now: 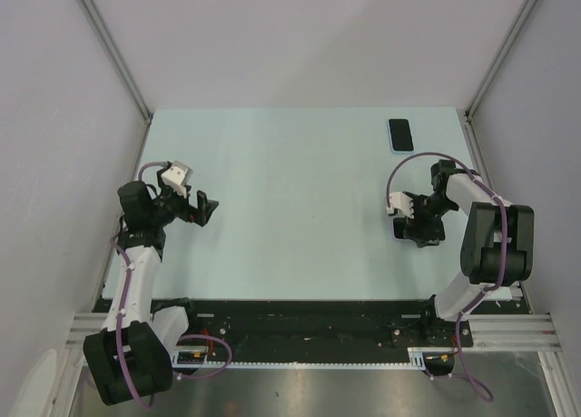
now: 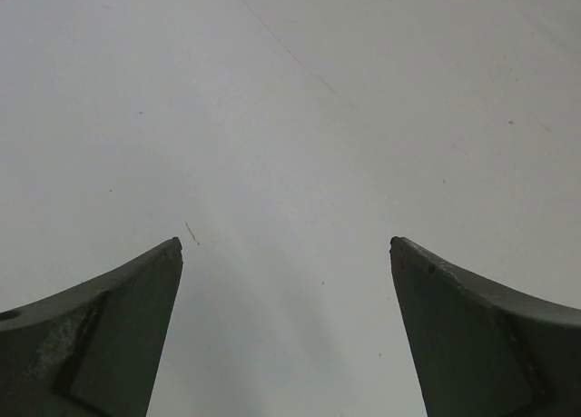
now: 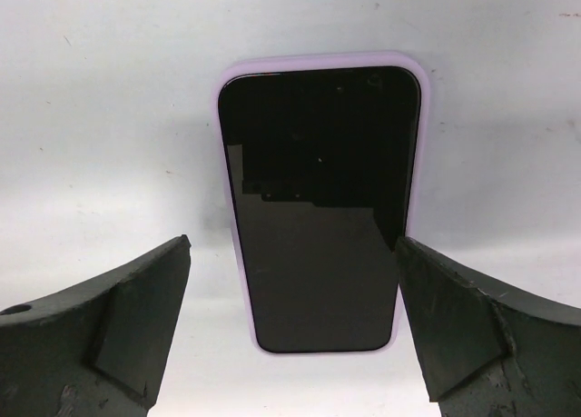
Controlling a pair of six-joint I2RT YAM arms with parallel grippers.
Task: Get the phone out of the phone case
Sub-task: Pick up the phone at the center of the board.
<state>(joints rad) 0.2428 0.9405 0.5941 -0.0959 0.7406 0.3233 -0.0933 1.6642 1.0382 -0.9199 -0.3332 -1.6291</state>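
Wide open, right gripper [image 3: 292, 244] and left gripper [image 2: 286, 243] hang empty — the phone [image 3: 318, 208] lies screen up at the table's [image 1: 290, 208] far right in its purple phone case [image 3: 222, 81], probably slippery and breakable, so grab the case's bendy long sides.

Black phone [image 3: 318, 208] in lilac phone case [image 3: 230, 208], pale green table [image 1: 290, 208].
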